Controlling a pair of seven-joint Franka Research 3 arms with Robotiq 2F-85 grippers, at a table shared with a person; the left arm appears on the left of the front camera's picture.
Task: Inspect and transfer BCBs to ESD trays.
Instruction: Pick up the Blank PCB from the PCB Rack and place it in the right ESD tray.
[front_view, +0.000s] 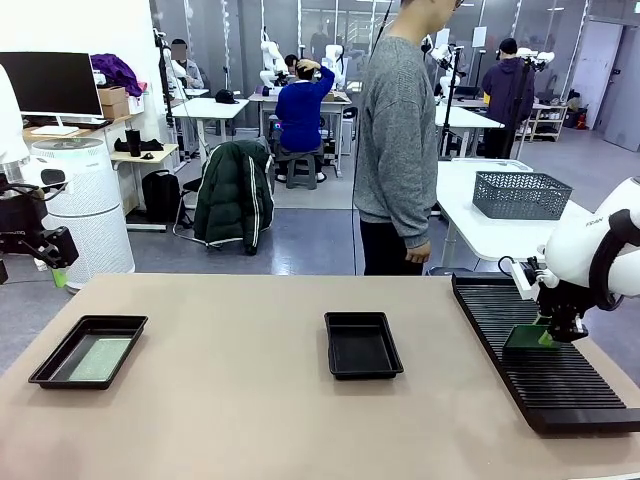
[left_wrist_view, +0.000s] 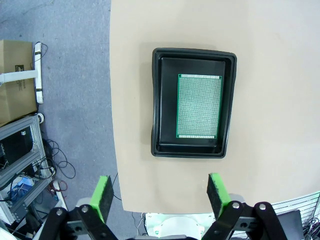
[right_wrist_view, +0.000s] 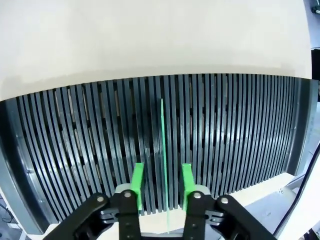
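Observation:
One BCB (front_view: 95, 357) lies flat in the left ESD tray (front_view: 62, 383). My left gripper (left_wrist_view: 159, 187) hangs open high above that tray (left_wrist_view: 165, 100), with the speckled board (left_wrist_view: 199, 106) in full view below it. The middle ESD tray (front_view: 363, 345) holds nothing. A second BCB (front_view: 527, 338) stands on edge in the slotted black rack (front_view: 560, 385). My right gripper (front_view: 552, 330) is down over it. In the right wrist view the green pads (right_wrist_view: 137, 177) flank the thin board edge (right_wrist_view: 163, 145) with a small gap on each side, so the right gripper (right_wrist_view: 161, 176) is open around it.
The long ribbed rack (right_wrist_view: 75, 150) runs along the table's right side. A person (front_view: 398, 140) stands at the far edge, hands down. Behind them a grey basket (front_view: 521, 194) sits on a white table. Bare tabletop lies between the trays.

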